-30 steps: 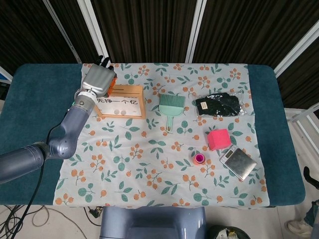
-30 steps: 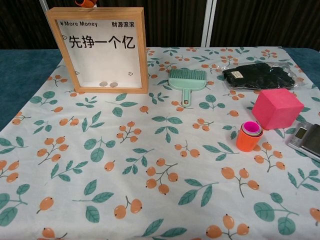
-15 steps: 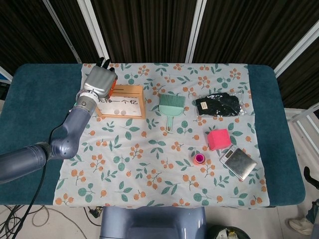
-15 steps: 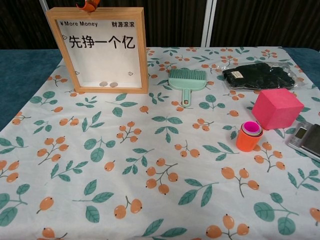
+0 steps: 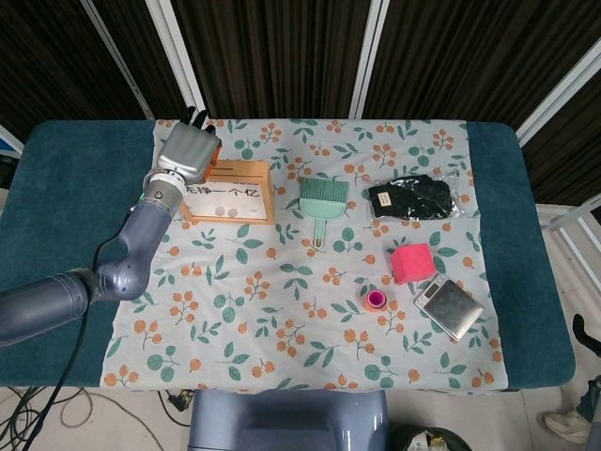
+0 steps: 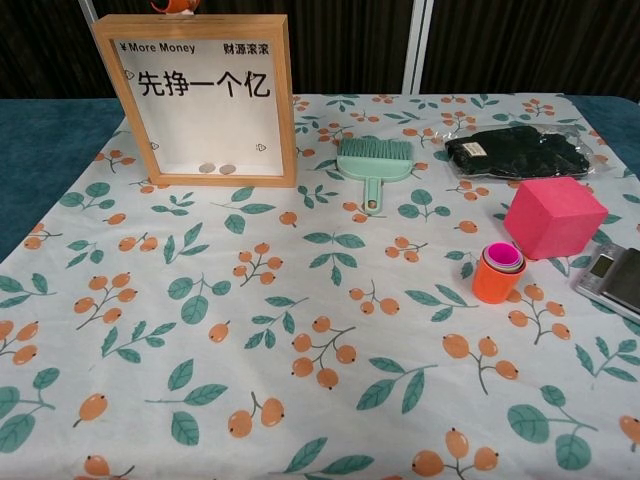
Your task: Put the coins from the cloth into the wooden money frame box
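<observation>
**Left hand over the frame box top; two coins inside**

Change from earlier frames: in the head view the left hand (image 5: 188, 148) sits at almost the same spot as half a second ago and one second ago. In the chest view the orange fingertips (image 6: 176, 5) above the frame box show a little less than half a second ago. Nothing else on the desk has shifted.

Left arm: reaches in from the near-left corner of the desk (image 5: 70, 178), forearm angled up toward the far-left part of the cloth. The hand is seen from its grey back, directly over the top edge of the wooden money frame box (image 6: 195, 98). Dark fingertips point toward the far edge. Whether it is pinching anything, I cannot tell; palm side hidden in both views.

Right hand: not seen in either view.

Task items: the frame box stands upright at the far-left of the floral cloth (image 6: 300, 330). Two coins (image 6: 216, 169) lie side by side at the bottom, behind the clear front. No coin can be made out on the cloth.

Other items: a mint-green hand brush (image 6: 374, 165) just right of the box; a black bagged bundle (image 6: 517, 151) far right; a pink cube (image 6: 555, 216); stacked orange-and-pink cups (image 6: 497, 271) near the cube; a silver pocket scale (image 5: 449, 306) at the right edge.
</observation>
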You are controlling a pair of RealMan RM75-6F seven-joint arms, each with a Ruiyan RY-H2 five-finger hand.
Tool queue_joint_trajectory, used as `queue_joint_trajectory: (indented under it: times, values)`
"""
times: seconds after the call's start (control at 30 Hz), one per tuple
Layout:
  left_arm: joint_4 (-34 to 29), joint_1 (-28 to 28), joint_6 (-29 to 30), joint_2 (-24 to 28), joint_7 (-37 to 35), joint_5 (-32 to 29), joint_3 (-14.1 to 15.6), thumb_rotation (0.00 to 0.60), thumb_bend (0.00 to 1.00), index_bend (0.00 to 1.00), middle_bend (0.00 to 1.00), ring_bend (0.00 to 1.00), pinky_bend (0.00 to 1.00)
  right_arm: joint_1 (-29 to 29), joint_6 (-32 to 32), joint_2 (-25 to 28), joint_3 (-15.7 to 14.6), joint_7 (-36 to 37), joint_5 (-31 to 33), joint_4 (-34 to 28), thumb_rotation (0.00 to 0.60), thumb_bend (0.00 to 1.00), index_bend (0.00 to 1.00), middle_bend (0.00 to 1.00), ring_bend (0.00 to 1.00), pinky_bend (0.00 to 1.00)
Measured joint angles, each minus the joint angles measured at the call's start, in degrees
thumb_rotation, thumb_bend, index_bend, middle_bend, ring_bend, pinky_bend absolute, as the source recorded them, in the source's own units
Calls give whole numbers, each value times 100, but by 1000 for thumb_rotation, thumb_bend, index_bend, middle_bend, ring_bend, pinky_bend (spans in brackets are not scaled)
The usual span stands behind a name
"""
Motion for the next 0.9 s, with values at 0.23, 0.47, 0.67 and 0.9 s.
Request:
queue_joint_trajectory:
  times: [0.23,0.47,0.67,0.9]
  values:
    - [-22,-27,29,-19,39,-12,23,600,736,532,241,0,0,-1,-9,9,6,2,20,-8,600,395,128,26,0,0]
    - [-28,-38,64,-37,49,-10,27,600,736,532,240,0,0,-2,-8,17,9,2,26,-18,600,394,128,26,0,0]
    - [-37,-45,95,-45,70,-6,33,600,734,513,231,0,0,0,-7,14,10,-2,32,-19,600,395,128,26,0,0]
    - [-49,-84,124,-43,153,-128,54,600,692,502,220,0,0,1,-4,15,9,-5,29,-18,600,394,128,27,0,0]
